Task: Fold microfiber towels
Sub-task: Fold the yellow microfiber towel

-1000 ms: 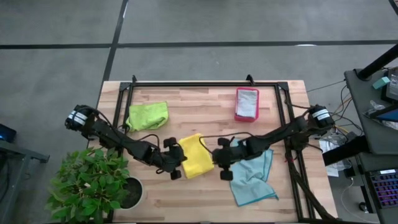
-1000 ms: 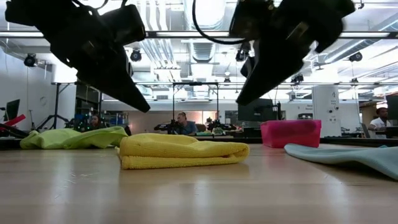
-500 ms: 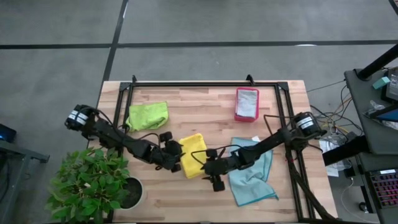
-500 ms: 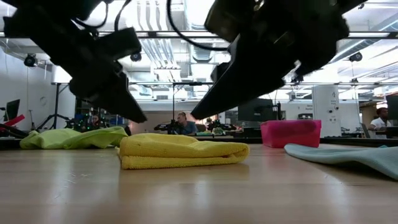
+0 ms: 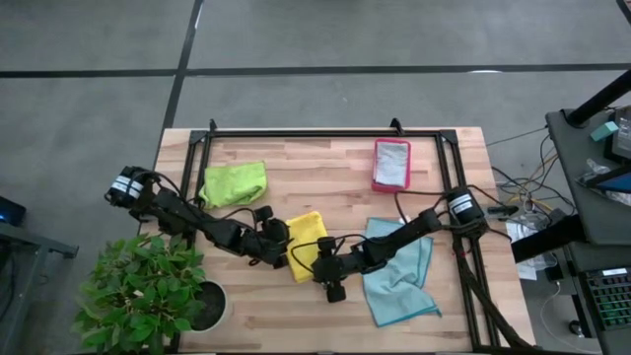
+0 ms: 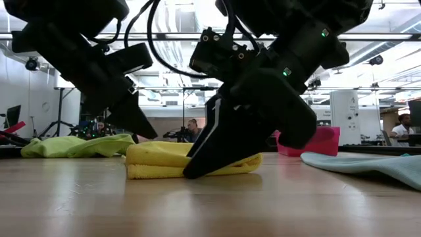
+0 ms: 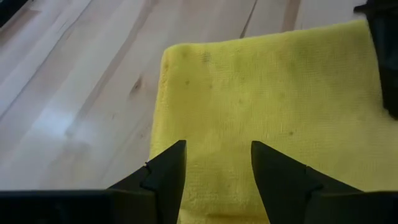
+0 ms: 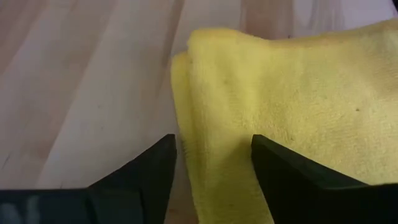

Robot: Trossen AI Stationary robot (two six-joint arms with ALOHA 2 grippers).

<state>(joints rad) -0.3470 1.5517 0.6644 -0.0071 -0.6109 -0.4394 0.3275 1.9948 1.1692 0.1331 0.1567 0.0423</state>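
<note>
Fingers (image 7: 166, 177) on the left gripper (image 7: 216, 171) are spread apart over the folded yellow towel (image 5: 308, 247) mid-surface, gripping nothing; right gripper (image 8: 211, 168) also has its fingers (image 8: 283, 168) parted at that towel's near edge, tips down by the wooden surface (image 5: 325, 173), though contact is hard to confirm from the low view. Lime green towel (image 5: 235, 182) lies bunched at the far left, light blue towel (image 5: 402, 276) is spread flat right of the yellow one, and the pink-red tray (image 5: 391, 165) sits far right with a grey cloth inside.
</note>
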